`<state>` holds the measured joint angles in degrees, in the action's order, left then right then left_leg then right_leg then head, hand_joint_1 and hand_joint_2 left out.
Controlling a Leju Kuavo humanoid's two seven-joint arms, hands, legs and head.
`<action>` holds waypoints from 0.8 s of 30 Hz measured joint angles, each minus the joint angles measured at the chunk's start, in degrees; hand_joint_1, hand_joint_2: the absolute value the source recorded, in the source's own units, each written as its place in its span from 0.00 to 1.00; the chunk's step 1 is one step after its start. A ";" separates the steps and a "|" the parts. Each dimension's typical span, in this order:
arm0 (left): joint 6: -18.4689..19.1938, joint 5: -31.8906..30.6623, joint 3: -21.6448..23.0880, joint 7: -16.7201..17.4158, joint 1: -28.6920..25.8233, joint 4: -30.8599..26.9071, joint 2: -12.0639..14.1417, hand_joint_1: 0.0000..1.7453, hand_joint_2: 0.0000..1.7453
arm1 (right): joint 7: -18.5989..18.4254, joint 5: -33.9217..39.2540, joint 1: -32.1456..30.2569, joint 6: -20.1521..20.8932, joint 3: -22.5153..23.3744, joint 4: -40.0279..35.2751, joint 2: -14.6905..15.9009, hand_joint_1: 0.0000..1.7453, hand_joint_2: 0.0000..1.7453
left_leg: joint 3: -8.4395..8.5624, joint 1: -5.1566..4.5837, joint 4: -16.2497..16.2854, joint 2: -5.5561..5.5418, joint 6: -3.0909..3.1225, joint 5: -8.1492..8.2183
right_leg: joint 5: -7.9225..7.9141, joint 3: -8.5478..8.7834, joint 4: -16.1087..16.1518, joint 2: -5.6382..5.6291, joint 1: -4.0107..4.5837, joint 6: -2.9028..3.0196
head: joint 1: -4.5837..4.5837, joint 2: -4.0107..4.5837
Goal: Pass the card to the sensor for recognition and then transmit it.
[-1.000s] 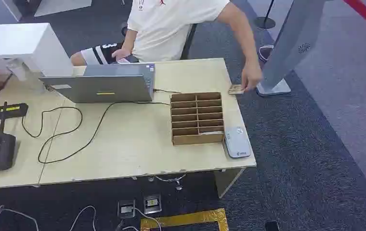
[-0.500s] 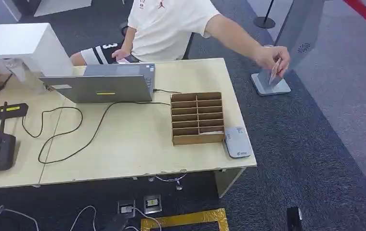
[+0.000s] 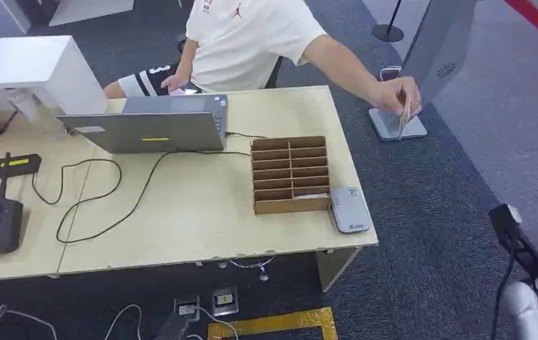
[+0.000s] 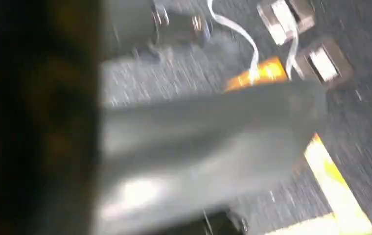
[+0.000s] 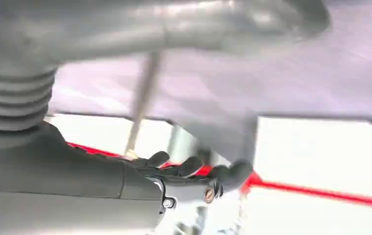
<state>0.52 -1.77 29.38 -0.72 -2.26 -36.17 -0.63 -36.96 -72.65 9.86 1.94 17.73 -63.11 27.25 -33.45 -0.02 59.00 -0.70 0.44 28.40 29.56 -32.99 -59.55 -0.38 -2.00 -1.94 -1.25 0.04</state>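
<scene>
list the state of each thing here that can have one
thin pale card: held upright, edge-on, in a person's hand, off the table
grey laptop: lid open, cable plugged in
brown cardboard slotted organiser: standing on the table, slots mostly empty
flat grey sensor pad: nothing on it
right hand: holding nothing, fingers apart

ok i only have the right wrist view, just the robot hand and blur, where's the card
observer: A person holds the card out past the table's far right corner.
operator: and the sensor
observer: The sensor lies flat on the table at its right front corner, beside a cardboard box.
operator: is my arm anywhere near the card
observer: No, the right arm is low at the head view's right edge, well apart from it.
</scene>
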 joint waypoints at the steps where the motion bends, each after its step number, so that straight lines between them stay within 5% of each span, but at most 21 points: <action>1: 0.00 -0.20 -0.37 0.00 -0.06 0.09 -0.11 0.00 0.00 | 0.00 0.04 0.74 1.03 -1.05 -2.73 1.01 0.00 1.00 | -0.02 0.01 0.00 -0.13 -0.02 -0.01 | 0.01 0.00 0.00 0.10 0.01 -0.01 | 0.02 0.00; 10: 0.00 0.26 -1.22 -0.83 -0.41 0.55 -0.46 0.00 0.00 | 0.00 1.22 5.89 6.63 -7.96 -17.79 6.04 0.00 1.00 | -0.13 0.01 0.00 -0.34 -0.02 0.00 | 0.15 0.08 0.00 0.33 0.01 -0.04 | -0.02 0.00; 18: -0.02 1.81 -0.99 0.63 -0.99 -0.28 -0.35 0.00 0.00 | 0.00 2.08 18.71 10.01 -20.98 -29.38 9.23 0.00 1.00 | -0.07 0.08 0.00 -0.40 -0.05 -0.02 | 0.16 0.04 -0.02 0.36 0.07 -0.03 | 0.02 0.00; 24: -0.02 5.00 2.14 2.34 -1.08 -2.93 3.28 0.00 0.00 | 0.00 5.90 26.50 8.70 -31.07 -31.72 9.14 0.00 1.00 | -0.07 0.22 -0.01 -0.41 -0.07 -0.03 | 0.19 0.07 -0.03 0.38 0.20 0.02 | 0.03 0.00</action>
<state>0.50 3.23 31.52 1.62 -3.34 -39.10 2.64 -36.96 -66.75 36.36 10.65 -13.34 -94.84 36.39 -33.52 0.20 58.99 -1.11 0.37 28.38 29.75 -32.91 -59.57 -0.01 -1.80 -1.92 -1.22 0.04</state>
